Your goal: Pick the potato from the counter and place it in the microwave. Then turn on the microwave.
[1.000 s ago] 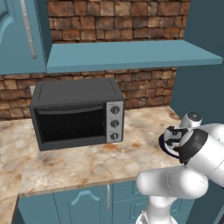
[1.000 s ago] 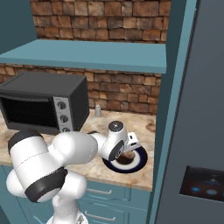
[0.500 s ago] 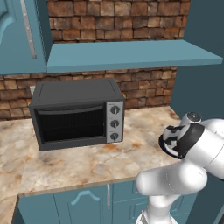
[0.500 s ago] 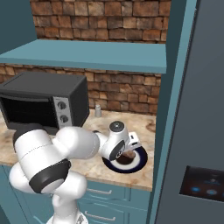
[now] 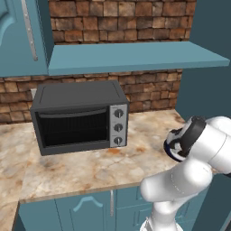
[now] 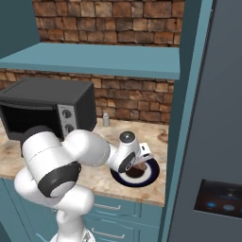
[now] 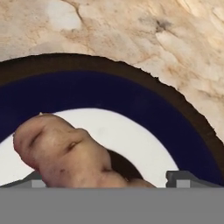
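Low over the right end of the marble counter (image 5: 81, 171) in the left base view, the white arm's gripper (image 5: 173, 145) hangs above a dark blue plate rim; the black-and-silver box oven with three knobs (image 5: 81, 117) sits well to its left. No brand or writing can be read on that oven.

From the right base view, the gripper (image 6: 142, 160) points down at the round dark blue plate with a white ring around a dark brown centre (image 6: 152, 174), near the counter's front edge and just beside the tall teal panel; a small grey shaker (image 6: 106, 120) stands farther back by the brick wall. The blue-lit panel at lower right shows no legible text.

Along the hand view, the lumpy tan-brown potato (image 7: 65, 153) lies on the plate (image 7: 144, 109), between the two grey fingertips (image 7: 183, 178), which stand wide apart and released, holding nothing. To grasp well, I judge the hand should sink until the pads bracket the potato's thickest part, then close gently across its narrow width.
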You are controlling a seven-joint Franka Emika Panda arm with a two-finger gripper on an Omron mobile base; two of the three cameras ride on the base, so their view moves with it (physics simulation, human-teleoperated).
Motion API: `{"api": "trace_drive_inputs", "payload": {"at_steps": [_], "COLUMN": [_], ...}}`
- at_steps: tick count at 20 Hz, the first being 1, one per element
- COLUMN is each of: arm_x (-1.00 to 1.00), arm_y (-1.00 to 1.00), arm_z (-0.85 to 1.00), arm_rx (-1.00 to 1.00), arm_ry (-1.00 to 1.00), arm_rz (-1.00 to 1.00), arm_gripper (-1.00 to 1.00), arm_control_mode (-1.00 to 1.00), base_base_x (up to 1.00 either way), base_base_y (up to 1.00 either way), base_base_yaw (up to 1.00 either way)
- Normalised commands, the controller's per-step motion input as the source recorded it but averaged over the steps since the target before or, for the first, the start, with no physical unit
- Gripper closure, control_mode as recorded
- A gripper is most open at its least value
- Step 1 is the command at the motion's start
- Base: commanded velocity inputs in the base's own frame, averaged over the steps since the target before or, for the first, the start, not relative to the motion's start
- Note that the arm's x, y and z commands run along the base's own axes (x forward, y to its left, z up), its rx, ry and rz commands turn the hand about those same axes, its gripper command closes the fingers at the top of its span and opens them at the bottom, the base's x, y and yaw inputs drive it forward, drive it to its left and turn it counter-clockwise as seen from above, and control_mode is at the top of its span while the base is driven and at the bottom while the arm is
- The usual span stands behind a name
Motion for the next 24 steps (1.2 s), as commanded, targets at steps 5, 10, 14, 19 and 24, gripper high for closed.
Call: {"api": "trace_drive_inputs", "payload": {"at_steps": [5, 10, 14, 19, 24], "arm_x": [0.0, -0.02, -0.16, -0.17, -0.15], "arm_y": [-0.01, -0.02, 0.0, 0.02, 0.08], "arm_z": [-0.18, -0.03, 0.11, 0.18, 0.29], "arm_rx": [0.0, 0.0, 0.0, 0.0, 0.0], "arm_ry": [0.0, 0.0, -0.04, -0.01, 0.0], "arm_rz": [0.0, 0.0, 0.0, 0.0, 0.0], "arm_gripper": [1.0, 1.0, 1.0, 1.0, 1.0], "arm_control_mode": [-1.0, -1.0, -1.0, -1.0, -1.0], "base_base_x": [0.0, 0.0, 0.0, 0.0, 0.0], "base_base_y": [0.0, 0.0, 0.0, 0.0, 0.0], "base_base_yaw": [0.0, 0.0, 0.0, 0.0, 0.0]}}
